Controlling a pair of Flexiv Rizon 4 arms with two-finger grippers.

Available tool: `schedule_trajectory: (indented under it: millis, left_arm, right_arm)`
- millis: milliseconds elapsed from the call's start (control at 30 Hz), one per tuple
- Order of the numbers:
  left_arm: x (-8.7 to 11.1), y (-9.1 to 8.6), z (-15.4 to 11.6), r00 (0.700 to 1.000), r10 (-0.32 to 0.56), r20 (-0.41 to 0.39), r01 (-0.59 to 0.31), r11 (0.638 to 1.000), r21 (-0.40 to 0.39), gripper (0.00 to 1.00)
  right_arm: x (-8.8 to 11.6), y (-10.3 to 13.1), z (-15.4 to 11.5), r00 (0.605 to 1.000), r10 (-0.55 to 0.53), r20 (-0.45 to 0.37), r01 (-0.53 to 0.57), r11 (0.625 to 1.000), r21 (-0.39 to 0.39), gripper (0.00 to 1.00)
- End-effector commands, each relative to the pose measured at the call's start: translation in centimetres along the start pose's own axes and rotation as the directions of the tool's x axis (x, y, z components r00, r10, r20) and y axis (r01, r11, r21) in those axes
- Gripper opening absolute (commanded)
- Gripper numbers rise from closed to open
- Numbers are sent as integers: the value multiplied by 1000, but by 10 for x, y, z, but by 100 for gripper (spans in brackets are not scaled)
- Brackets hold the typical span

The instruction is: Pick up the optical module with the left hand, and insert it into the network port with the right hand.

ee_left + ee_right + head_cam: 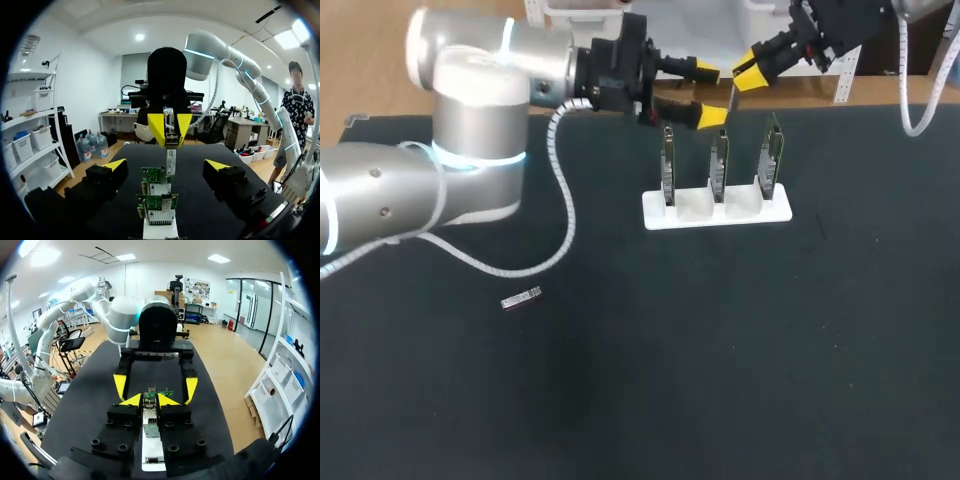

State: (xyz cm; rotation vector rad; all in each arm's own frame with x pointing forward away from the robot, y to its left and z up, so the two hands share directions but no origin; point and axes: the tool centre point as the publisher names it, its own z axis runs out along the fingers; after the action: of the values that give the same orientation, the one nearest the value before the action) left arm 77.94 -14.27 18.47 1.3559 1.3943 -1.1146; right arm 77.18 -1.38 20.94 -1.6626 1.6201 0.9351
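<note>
A slim metal optical module (732, 100) hangs straight down from my right gripper (746, 75), whose yellow tips are shut on its top end. Seen from the left wrist, the module (171, 161) dangles from the right gripper (170, 131) above the nearest network cards (159, 181). My left gripper (709, 93) is open, one finger on each side of the module without touching it. In the right wrist view my right gripper (150, 401) pinches the module (150, 408), and the left gripper (155, 386) faces it with its tips spread. A second module (521, 298) lies on the table.
A white stand (717, 210) holds three upright network cards (719, 165) in a row, directly under both grippers. The left arm's white cable (565, 215) loops over the black tabletop between the arm and the stand.
</note>
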Motion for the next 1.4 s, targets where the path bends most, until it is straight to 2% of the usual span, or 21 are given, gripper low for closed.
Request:
schedule_trajectory:
  millis: [33, 200, 433, 500, 767, 967, 1400]
  left_arm:
    - [-10, -18, -19, 996, -4, -84, 0, 999, -39, 100]
    - [-8, -21, -26, 994, -11, -106, 6, 999, -47, 100]
    - [-4, -20, -22, 986, -32, -166, 34, 999, 6, 100]
    - [0, -19, -20, 985, -72, -157, 74, 997, 11, 100]
    - [4, -19, -18, 979, -89, -185, 99, 994, 45, 100]
    - [3, -21, -20, 960, -112, -258, 121, 992, 21, 100]
    - [7, -27, -21, 943, -135, -305, 136, 991, -17, 100]
  right_arm:
    - [0, 3, 1, 1000, 0, 1, 0, 1000, 1, 0]
    - [0, 3, 1, 1000, -1, 3, 1, 1000, -3, 0]
    - [0, 4, 0, 1000, -2, 3, 2, 1000, -2, 0]
    - [0, 4, 0, 1000, -3, 3, 3, 1000, -3, 0]
    - [0, 5, 1, 1000, -4, -1, 4, 1000, -3, 0]
    - [0, 5, 1, 1000, -4, -2, 4, 1000, -3, 0]
    - [0, 5, 0, 1000, -5, 4, 5, 1000, -2, 0]
